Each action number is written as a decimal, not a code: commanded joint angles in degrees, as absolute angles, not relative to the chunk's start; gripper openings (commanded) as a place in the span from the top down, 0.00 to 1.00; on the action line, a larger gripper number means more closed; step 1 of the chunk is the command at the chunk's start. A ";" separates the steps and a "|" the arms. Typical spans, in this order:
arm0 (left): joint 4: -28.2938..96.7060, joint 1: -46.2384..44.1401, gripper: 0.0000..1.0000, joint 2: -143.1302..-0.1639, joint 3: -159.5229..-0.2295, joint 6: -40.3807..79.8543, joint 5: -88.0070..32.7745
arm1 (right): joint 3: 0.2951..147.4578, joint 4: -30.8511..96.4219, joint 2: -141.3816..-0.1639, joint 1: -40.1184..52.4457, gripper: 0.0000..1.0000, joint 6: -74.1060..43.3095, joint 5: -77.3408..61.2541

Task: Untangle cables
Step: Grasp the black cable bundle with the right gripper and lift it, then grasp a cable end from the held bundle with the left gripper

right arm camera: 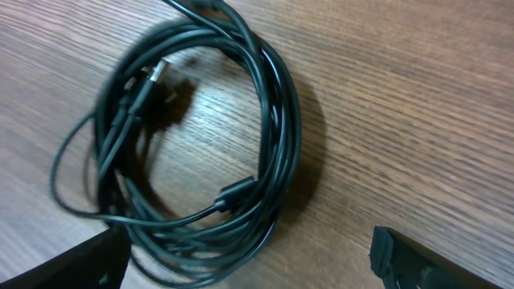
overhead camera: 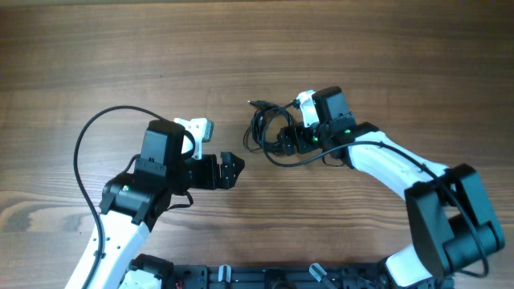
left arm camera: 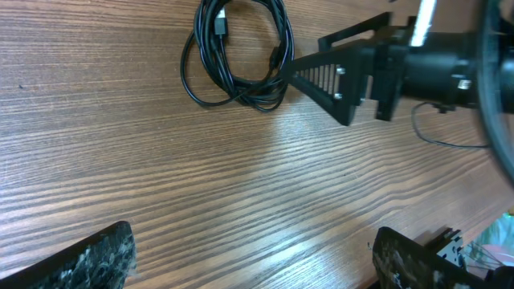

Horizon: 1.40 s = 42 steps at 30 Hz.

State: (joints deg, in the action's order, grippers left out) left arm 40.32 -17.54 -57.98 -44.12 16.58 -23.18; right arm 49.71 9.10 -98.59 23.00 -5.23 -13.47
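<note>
Your cables [overhead camera: 267, 131] lie together as one loose coil on the wooden table [overhead camera: 120, 48], a little right of the middle in the overhead view. In the right wrist view you see several dark strands running round in the same ring and crossing each other on the left side. One small plug [right arm camera: 238, 191] sits on the lower part of the ring, and a metal-tipped plug [right arm camera: 157, 72] points into the ring near its top. The right gripper [overhead camera: 283, 143] is directly at the coil, on the ring's right edge. Its fingers stand wide apart in the bottom corners of its own camera and they are starting to close on the coil. From the left wrist view, one of its fingertips is just beside the ring, but you cannot tell if it touches. The left gripper [overhead camera: 234, 167] is to the left of the coil, apart from it, and points toward it. Its fingers are also spread wide, with only bare table between them. The thick black cable [overhead camera: 80, 144] of the left arm makes an arc over the table at the far left.
</note>
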 commanded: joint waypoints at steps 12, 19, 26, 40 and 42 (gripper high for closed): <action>38.85 -17.74 0.00 -58.08 -45.39 15.86 -22.46 | 50.89 2.15 -104.51 23.31 0.29 -15.16 -7.22; 38.83 -17.74 0.00 -58.08 -45.41 15.84 -22.46 | 50.89 0.51 -109.60 23.31 0.40 -15.25 -7.05; 38.59 -17.74 0.00 -58.08 -45.41 15.88 -22.72 | 51.42 5.48 -102.28 23.29 0.95 -14.68 -7.90; 35.81 -17.76 0.15 -58.08 -45.41 15.79 -36.64 | 52.95 20.86 -67.99 23.29 0.96 -14.15 -5.76; 33.21 -17.76 0.00 -58.11 -45.39 12.21 -36.40 | 52.95 20.80 -67.99 23.29 0.95 -14.00 -10.66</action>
State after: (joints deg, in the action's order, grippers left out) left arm 35.79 -17.54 -57.98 -44.23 16.14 -35.31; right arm 52.12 21.12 -69.04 23.11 -13.28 -5.58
